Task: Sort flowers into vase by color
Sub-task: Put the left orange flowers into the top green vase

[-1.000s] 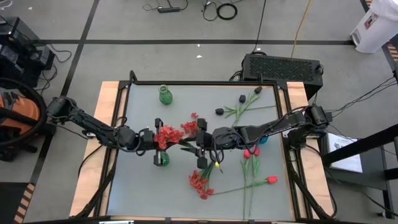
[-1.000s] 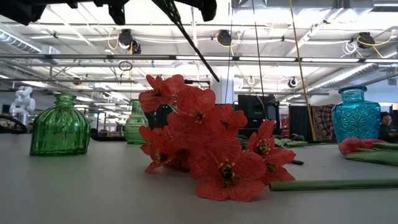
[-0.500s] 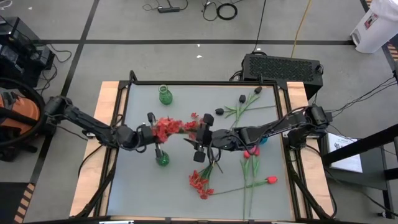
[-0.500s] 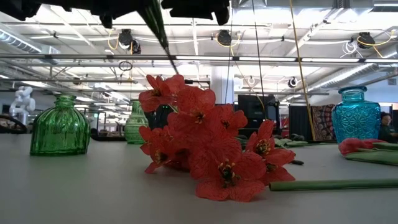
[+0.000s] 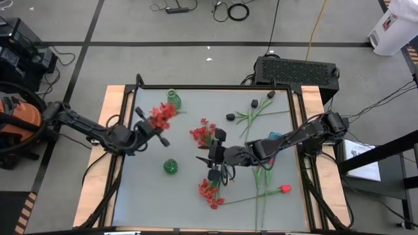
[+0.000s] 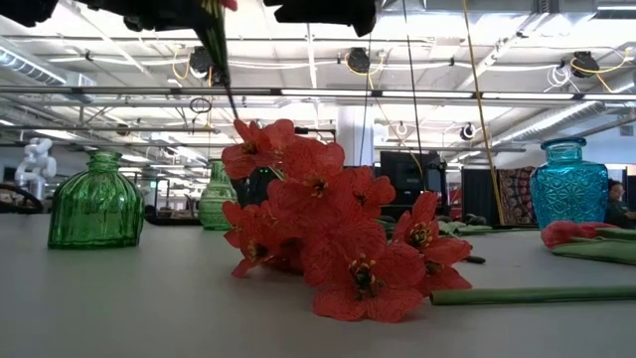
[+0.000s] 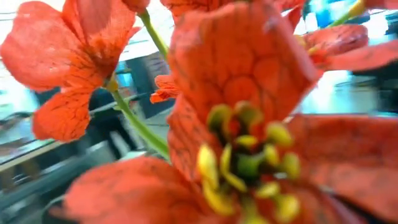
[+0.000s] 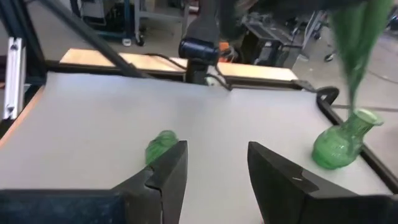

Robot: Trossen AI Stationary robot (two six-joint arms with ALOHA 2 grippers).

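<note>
The left hand (image 5: 145,128) is clamped on a red spray (image 5: 161,115), blossoms just beyond its fingertips, carrying it toward a green vase (image 5: 172,99). Next, the stem must be lowered into the neck. The right hand (image 5: 213,158) waits with jaws apart over the counter (image 5: 189,189), holding nothing.

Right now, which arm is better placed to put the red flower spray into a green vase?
The left. The left gripper already holds the red flower spray lifted, close to the green vase at the table's back. The right gripper is open, empty, mid-table.
</note>
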